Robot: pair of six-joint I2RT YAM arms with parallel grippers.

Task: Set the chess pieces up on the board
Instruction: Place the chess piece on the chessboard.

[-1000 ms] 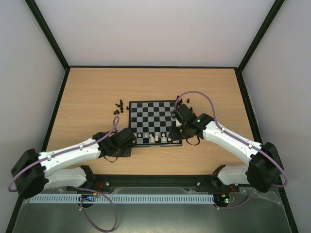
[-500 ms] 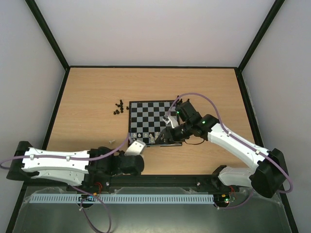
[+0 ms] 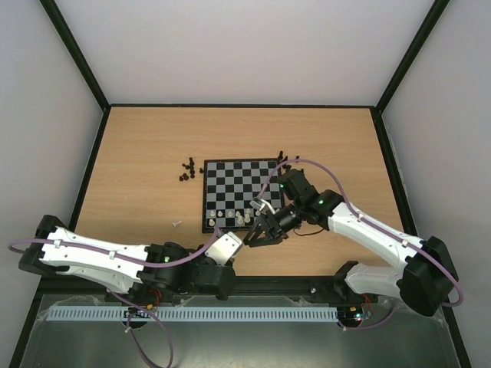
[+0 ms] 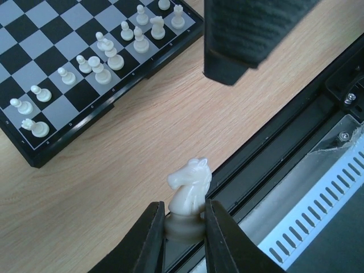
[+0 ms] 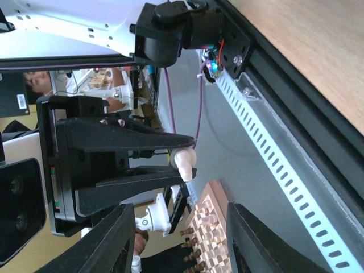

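Observation:
The board (image 3: 230, 178) lies mid-table. Several cream-white chess pieces (image 3: 239, 218) stand on its two near rows, also in the left wrist view (image 4: 102, 62). My left gripper (image 4: 185, 227) is shut on the base of a white knight (image 4: 189, 190), held upright above the table's near edge. In the top view the left gripper (image 3: 238, 240) sits just off the board's near edge, and my right gripper (image 3: 258, 231) faces it closely. My right gripper (image 5: 182, 239) is open and empty. The knight (image 5: 185, 162) shows beyond its jaws.
Black pieces lie loose left of the board (image 3: 186, 170) and at its far right corner (image 3: 283, 159). One small white piece (image 3: 176, 224) lies on the wood, front left. A black rail (image 4: 273, 142) and a white slotted strip (image 4: 324, 205) run along the near edge.
My left arm pulled back from the board's near left corner to the front edge and turned its gripper towards the right one. My right gripper moved from the board's right side to its near edge.

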